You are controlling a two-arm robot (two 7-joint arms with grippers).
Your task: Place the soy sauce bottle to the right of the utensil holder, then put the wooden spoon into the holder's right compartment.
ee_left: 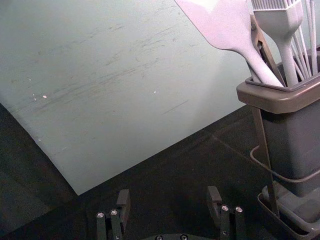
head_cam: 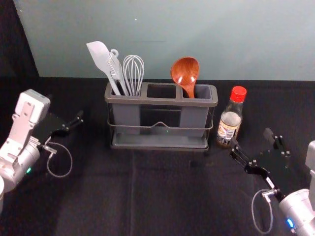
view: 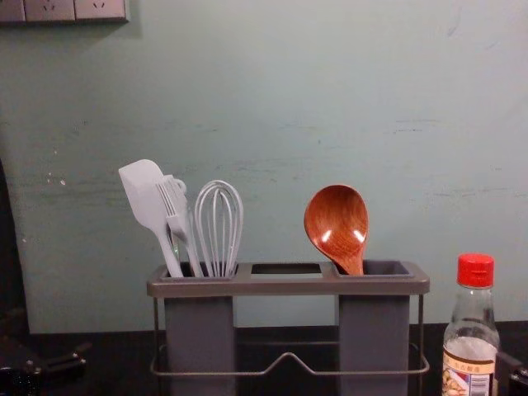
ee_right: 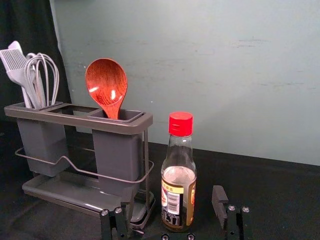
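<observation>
Upright just right of the utensil holder [head_cam: 161, 143] stands the soy sauce bottle [head_cam: 230, 119], its red cap on. The wooden spoon [head_cam: 185, 72] is in the holder's right compartment, bowl up, as the chest view's spoon [view: 337, 223] also shows. My right gripper [head_cam: 252, 139] is open in front of the bottle, slightly to its right; in the right wrist view the bottle [ee_right: 178, 175] appears between the fingers of the gripper [ee_right: 173, 196], not gripped. My left gripper [head_cam: 74, 124] is parked left of the holder; its wrist view shows the gripper [ee_left: 168, 196] open and empty.
A white spatula [head_cam: 101, 58], a brush and a whisk [head_cam: 133, 73] stand in the holder's left compartment. A pale wall [head_cam: 147, 29] rises behind the black-covered table [head_cam: 162, 191]. A socket panel [view: 62, 10] is on the wall at upper left.
</observation>
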